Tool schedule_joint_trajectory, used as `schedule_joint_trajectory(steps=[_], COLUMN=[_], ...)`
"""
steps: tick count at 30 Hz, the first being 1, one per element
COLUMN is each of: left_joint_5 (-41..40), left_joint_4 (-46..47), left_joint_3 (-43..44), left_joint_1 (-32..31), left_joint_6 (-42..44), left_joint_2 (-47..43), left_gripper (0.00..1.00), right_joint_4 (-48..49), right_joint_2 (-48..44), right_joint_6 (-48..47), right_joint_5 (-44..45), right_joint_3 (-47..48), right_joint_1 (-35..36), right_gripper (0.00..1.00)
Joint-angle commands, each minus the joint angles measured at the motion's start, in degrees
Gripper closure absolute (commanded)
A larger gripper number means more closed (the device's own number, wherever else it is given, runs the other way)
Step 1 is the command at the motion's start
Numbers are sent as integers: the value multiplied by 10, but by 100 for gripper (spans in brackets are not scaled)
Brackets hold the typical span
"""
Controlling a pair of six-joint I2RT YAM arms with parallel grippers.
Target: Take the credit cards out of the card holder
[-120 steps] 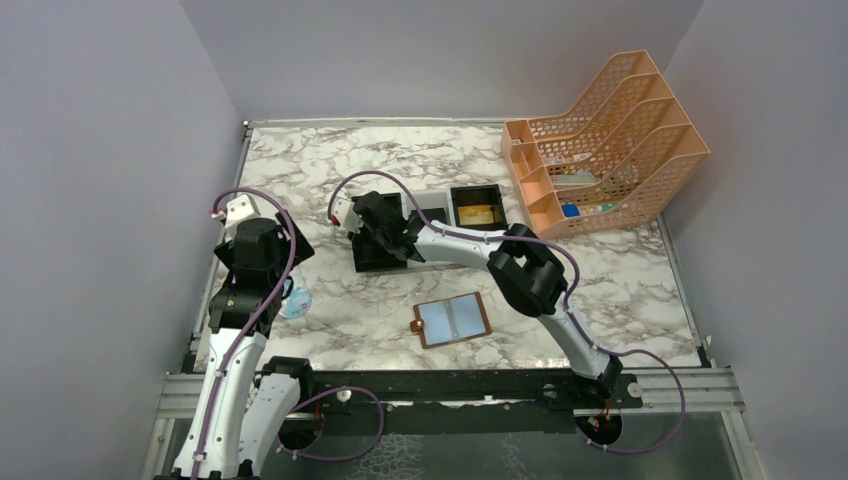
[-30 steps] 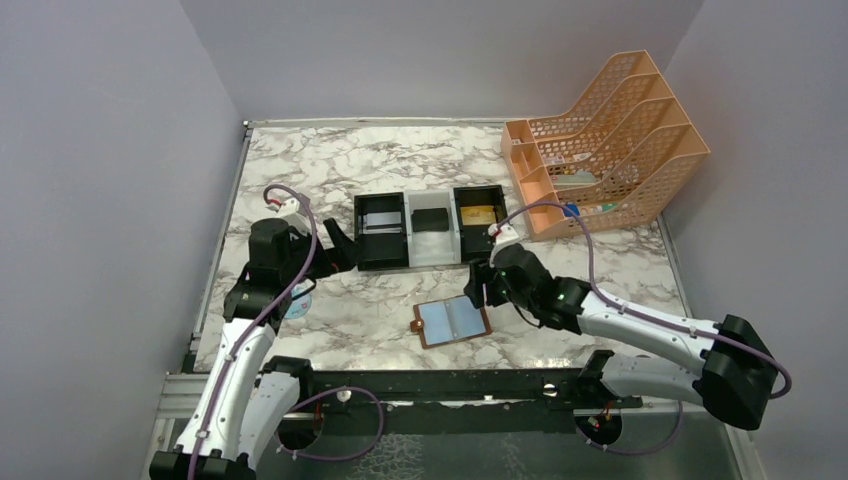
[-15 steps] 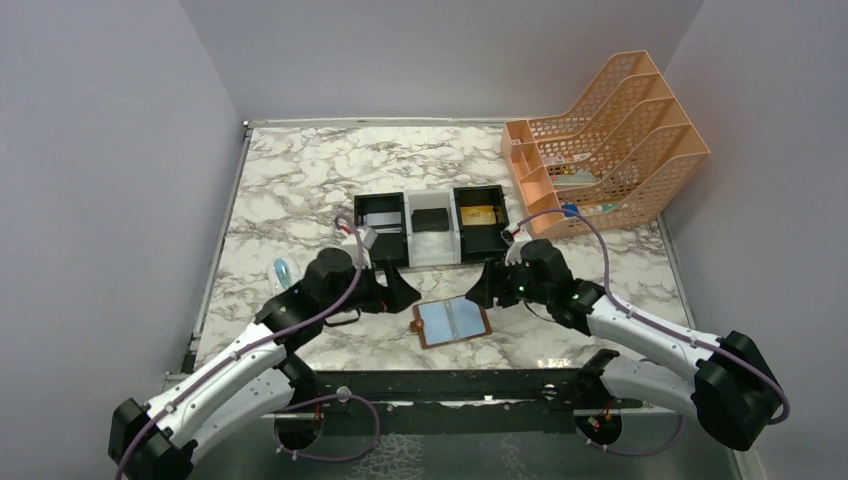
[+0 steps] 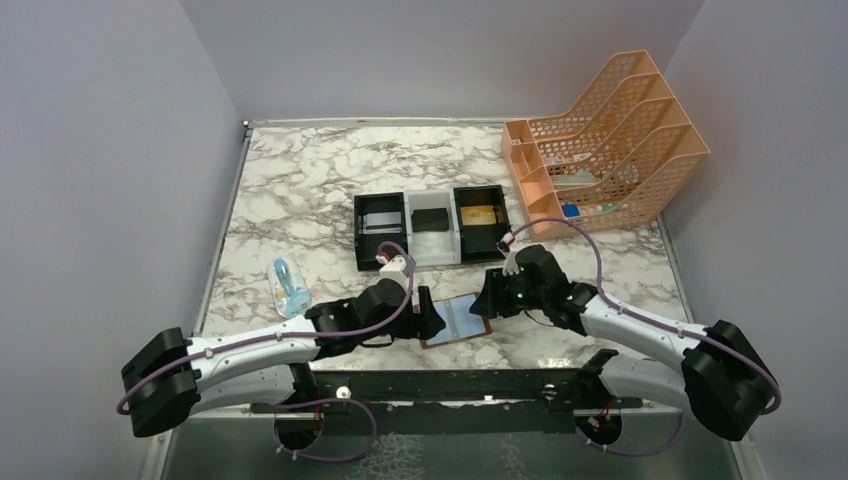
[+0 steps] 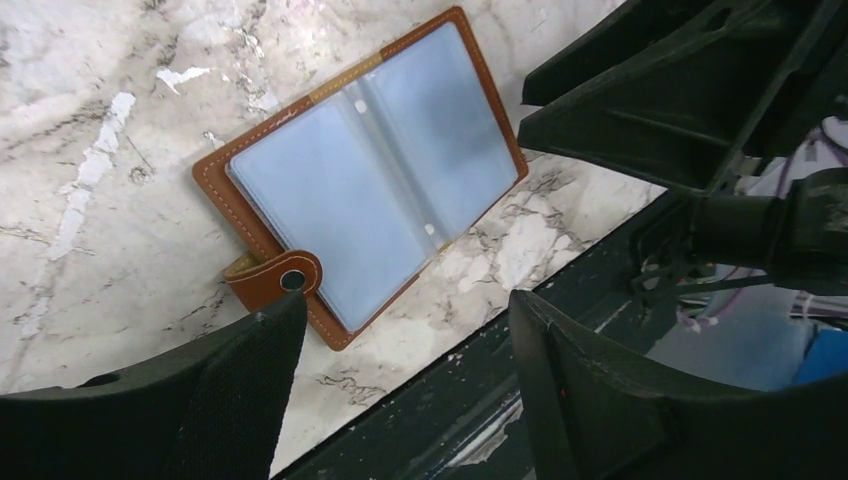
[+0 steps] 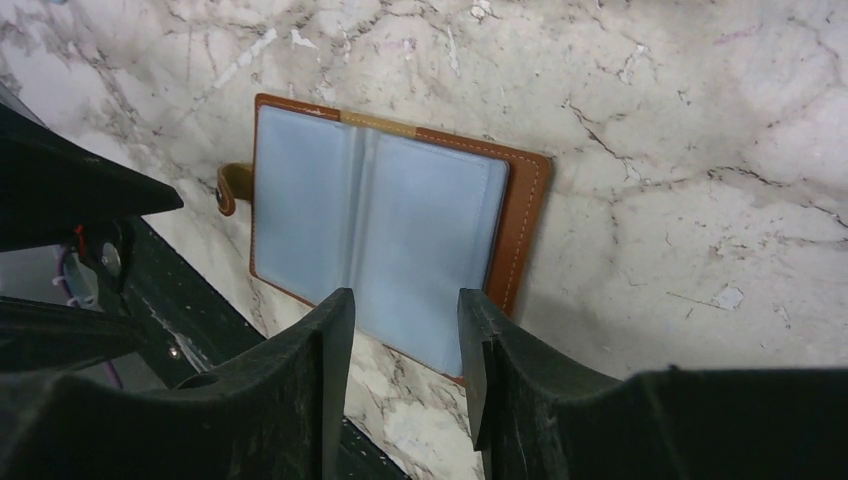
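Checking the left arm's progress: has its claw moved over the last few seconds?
Yes. The left claw swung right and nearer, from left of the tray to the card holder.

Stitched leather card holder (image 5: 370,175) — glossy pockets

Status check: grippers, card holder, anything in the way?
Left gripper open, empty. Right gripper open, empty. Brown leather card holder lying open on marble table, between both grippers. Nothing blocking it.

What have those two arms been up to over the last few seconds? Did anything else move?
Both arms swung down toward the near edge: the left end effector from the left side, the right end effector from over the tray. They now flank the open card holder, holding nothing. The card holder, tray and file rack stayed put.
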Motion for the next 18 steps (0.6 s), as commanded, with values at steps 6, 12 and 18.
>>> schedule_joint_trajectory(steps=[6, 12, 18], left_joint_5=[-93, -98, -101], left_joint_4=[36, 62, 97], left_joint_3=[20, 12, -11], left_joint_1=[-47, -47, -48], left_joint_6=[-45, -53, -79], left_joint_2=[97, 152, 173], left_gripper=[31, 40, 48], right_joint_4=[13, 35, 66], right_joint_2=[31, 56, 70], right_joint_6=[-7, -4, 10], right_joint_5=[-9, -7, -39], right_joint_3=[-23, -33, -44], right_joint_1=[-2, -2, -2], right_gripper=[60, 62, 70])
